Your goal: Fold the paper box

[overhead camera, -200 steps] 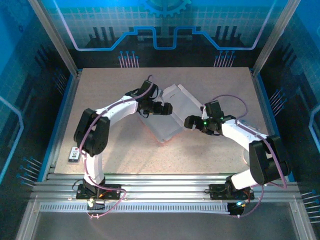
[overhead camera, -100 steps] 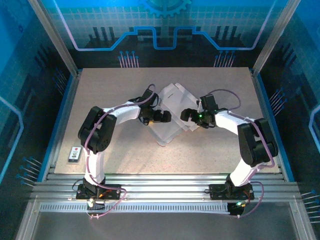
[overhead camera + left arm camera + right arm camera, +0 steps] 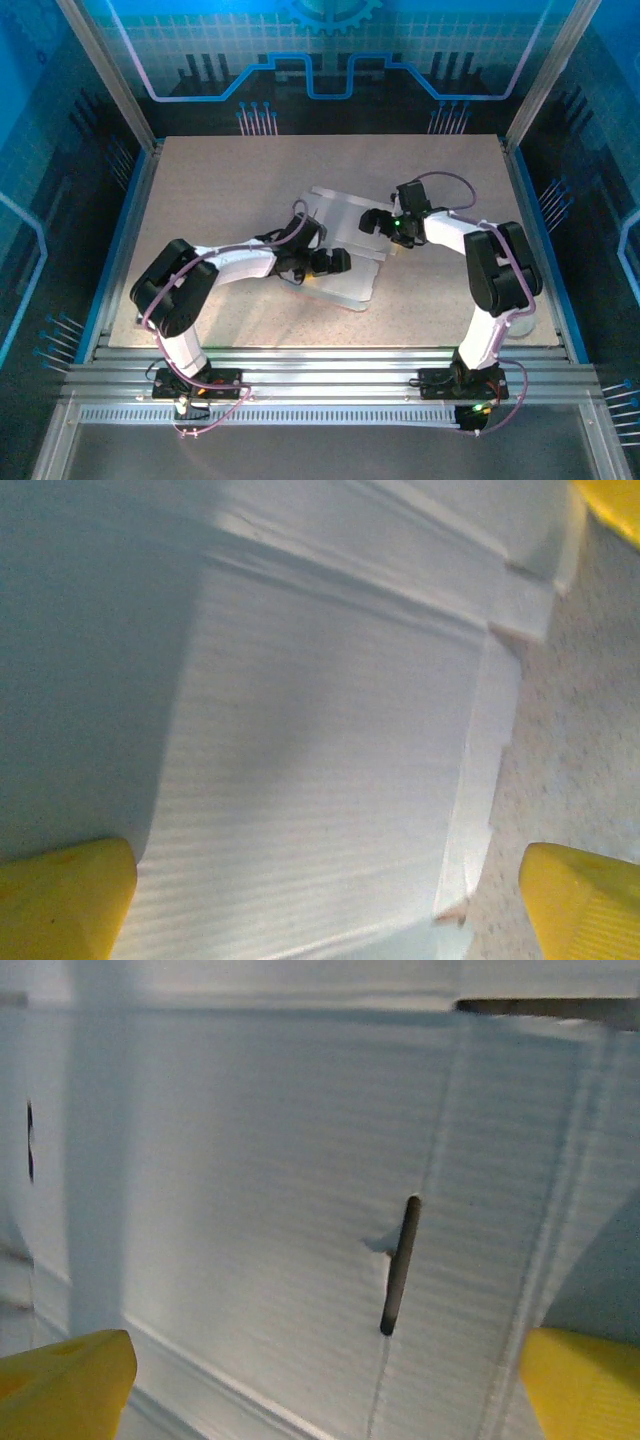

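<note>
Paper box [image 3: 352, 282]: just one, lying flat with its white side up in the middle of the table [image 3: 200, 190]. Long way running from far to near, near end leaning a bit left. Hanging over it, left gripper [image 3: 335, 262] and right gripper [image 3: 375, 220], two in all, both spreading their fingers wide and gripping nothing.

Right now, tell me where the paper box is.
Top view: the paper box lies centrally on the table, whitish face up, left gripper over its near-left part, right gripper over its far-right part.
</note>
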